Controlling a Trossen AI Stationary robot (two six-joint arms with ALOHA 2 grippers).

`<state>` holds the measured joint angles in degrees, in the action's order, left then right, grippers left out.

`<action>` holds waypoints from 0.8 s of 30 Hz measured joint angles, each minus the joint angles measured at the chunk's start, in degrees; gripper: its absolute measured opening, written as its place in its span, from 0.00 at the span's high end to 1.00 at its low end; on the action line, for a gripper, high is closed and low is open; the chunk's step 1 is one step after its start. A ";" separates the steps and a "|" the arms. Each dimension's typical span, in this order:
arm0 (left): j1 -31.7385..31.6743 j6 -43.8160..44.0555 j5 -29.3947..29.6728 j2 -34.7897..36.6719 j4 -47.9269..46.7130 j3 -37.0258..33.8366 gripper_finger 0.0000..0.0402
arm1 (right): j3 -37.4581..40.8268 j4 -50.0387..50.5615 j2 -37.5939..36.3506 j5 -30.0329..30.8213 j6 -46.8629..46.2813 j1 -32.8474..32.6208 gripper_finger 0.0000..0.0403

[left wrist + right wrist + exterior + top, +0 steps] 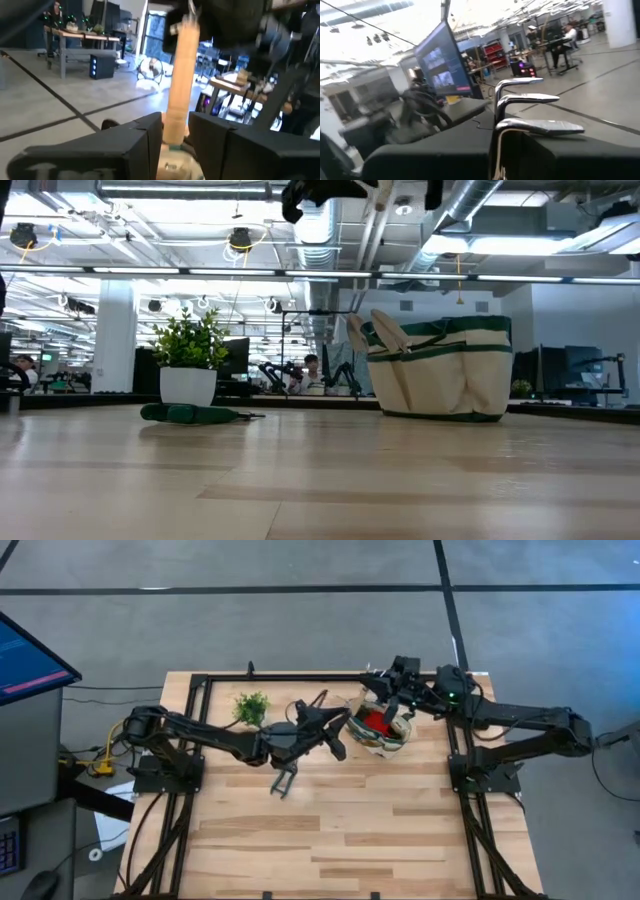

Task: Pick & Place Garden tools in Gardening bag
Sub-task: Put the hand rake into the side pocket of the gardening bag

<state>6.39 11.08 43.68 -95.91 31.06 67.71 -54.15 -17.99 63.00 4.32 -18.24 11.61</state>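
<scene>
Currently on table: a light wooden table [330, 830] carries a potted plant, one loose tool and the gardening bag; both arms reach in over its far half.
Left arm: enters from the table's left edge and stretches towards the middle.
Potted plant [252, 706]: small and green in a white pot, upright, at the far side, left of centre.
Loose tool [283, 780]: a dark green tool lying flat on the boards, apart from the plant and nearer the front; in the high view it lies just below the left arm's wrist. Its kind cannot be told.
Left gripper [338, 732]: raised off the table, just left of the bag. The left wrist view shows the hand rake's wooden handle [179, 85] standing upright inside the pincer; whether it is clamped or loose cannot be told.
Hand rake: held in the air between the two grippers, clear of the table. Its three bent metal tines [530, 97] show directly ahead of the right pincer.
Gardening bag [378, 747]: cream fabric with dark green trim, upright at the far side, right of centre, mouth open upwards.
Red piece [375, 722]: lies inside the bag, seen through the mouth from above.
Right gripper [392, 692]: hangs over the bag's far rim, pincer closed together on the rake's metal end.
Right arm: comes in from the table's right edge.
</scene>
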 joint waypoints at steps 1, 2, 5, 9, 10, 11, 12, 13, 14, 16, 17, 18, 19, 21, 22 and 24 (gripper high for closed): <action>0.00 0.28 0.00 0.28 0.28 0.08 0.79 | 0.00 1.16 -0.66 0.15 0.75 0.31 1.00; 0.00 0.38 -0.02 0.60 -0.11 0.06 0.79 | 0.00 1.93 -1.35 0.17 1.30 0.49 1.00; -0.03 0.40 -0.20 1.43 -0.30 0.02 0.78 | 0.02 5.09 -3.61 0.12 1.82 1.27 1.00; 0.00 0.46 -0.42 3.48 -1.82 0.02 0.75 | 0.04 10.82 -7.15 0.12 3.66 1.71 1.00; 0.00 0.50 -0.46 3.99 -3.20 0.02 0.73 | 0.02 12.40 -8.12 0.18 3.85 1.71 1.00; 0.00 0.72 -0.44 4.39 -4.59 0.02 0.71 | 0.03 14.28 -9.01 0.20 3.87 1.70 1.00; 0.00 1.42 -0.51 4.84 -6.03 0.02 0.68 | 0.03 16.05 -9.86 0.17 3.99 1.69 1.00; -0.07 2.00 -0.51 5.29 -7.09 0.02 0.66 | 0.04 17.82 -10.71 0.15 4.51 1.67 1.00; -0.11 2.66 -0.51 5.72 -7.90 0.02 0.63 | 0.04 19.65 -11.56 0.11 4.88 1.56 1.00; -0.11 2.85 -0.49 6.50 -9.26 0.02 0.58 | 0.03 23.51 -13.15 0.06 4.91 1.19 1.00; -0.11 2.79 -0.50 6.71 -9.62 0.02 0.56 | 0.04 25.49 -13.82 0.10 4.93 0.92 1.00; -0.11 2.79 -0.51 6.79 -9.65 0.02 0.54 | 0.04 27.60 -14.43 0.17 5.09 0.58 1.00; -0.11 2.79 -0.51 6.91 -9.78 0.02 0.53 | 0.04 29.58 -14.91 0.15 5.15 0.13 1.00; -0.11 2.79 -0.50 7.24 -9.65 0.02 0.51 | 0.04 33.63 -15.55 0.03 5.00 -1.11 1.00; -0.11 2.78 -0.50 7.35 -9.56 0.02 0.50 | 0.04 35.36 -15.59 0.00 4.84 -1.85 1.00; -0.11 2.76 -0.52 7.60 -9.70 0.02 0.50 | 0.11 38.10 -15.42 0.01 4.70 -3.63 1.00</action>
<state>6.28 13.85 43.16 -88.31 21.36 67.72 -54.04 20.11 47.58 4.33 -13.54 7.98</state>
